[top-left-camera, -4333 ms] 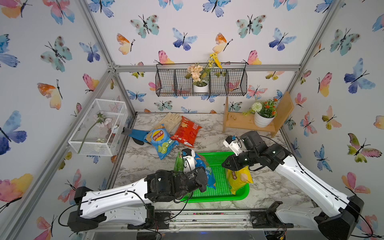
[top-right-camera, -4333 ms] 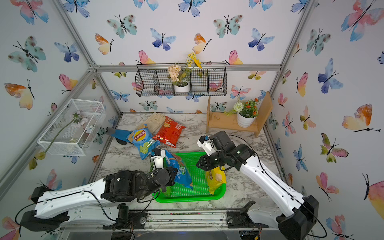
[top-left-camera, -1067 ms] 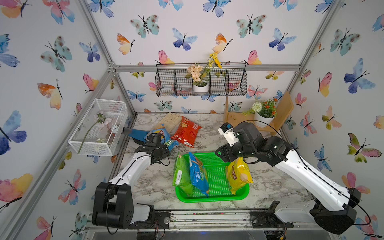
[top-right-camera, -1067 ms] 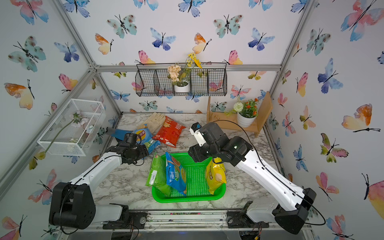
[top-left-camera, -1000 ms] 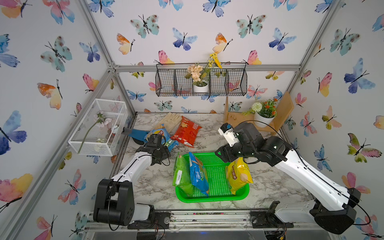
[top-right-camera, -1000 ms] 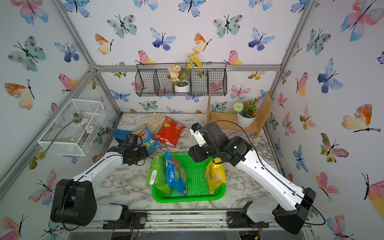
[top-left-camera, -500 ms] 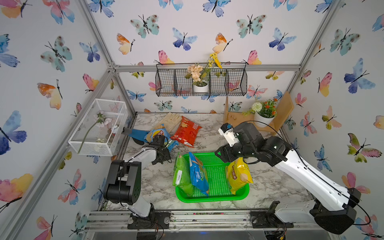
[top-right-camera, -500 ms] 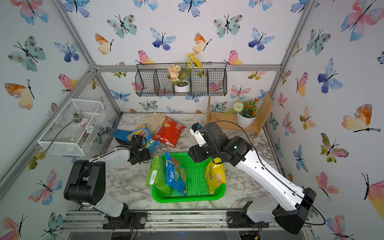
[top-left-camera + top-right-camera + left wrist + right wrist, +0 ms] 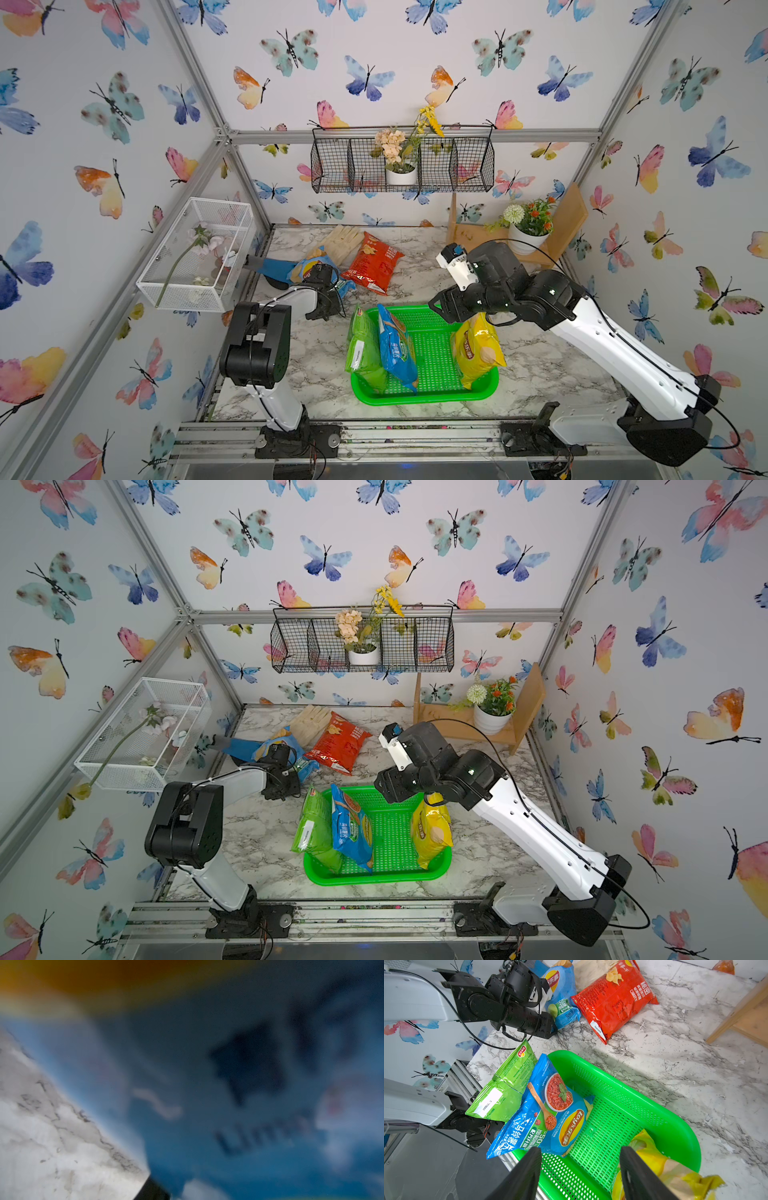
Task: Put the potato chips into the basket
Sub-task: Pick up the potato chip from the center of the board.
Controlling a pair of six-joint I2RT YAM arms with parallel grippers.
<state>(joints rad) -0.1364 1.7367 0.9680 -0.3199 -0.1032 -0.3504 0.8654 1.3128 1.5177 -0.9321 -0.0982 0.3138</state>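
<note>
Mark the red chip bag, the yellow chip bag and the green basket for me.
red chip bag (image 9: 372, 266), in a top view, middle of its face
yellow chip bag (image 9: 478, 347), in a top view, middle of its front panel
green basket (image 9: 419, 399), in a top view, near rim

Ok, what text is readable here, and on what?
"Lay's 乐事": logo on the standing blue bag.
"-50": same bag.
"乐事": logo on the lying blue bag.
"-50": same bag.
Red bag: Chinese print, not surely readable.
Green bag: sticker print too small.
Left wrist view: letters blurred.
</note>
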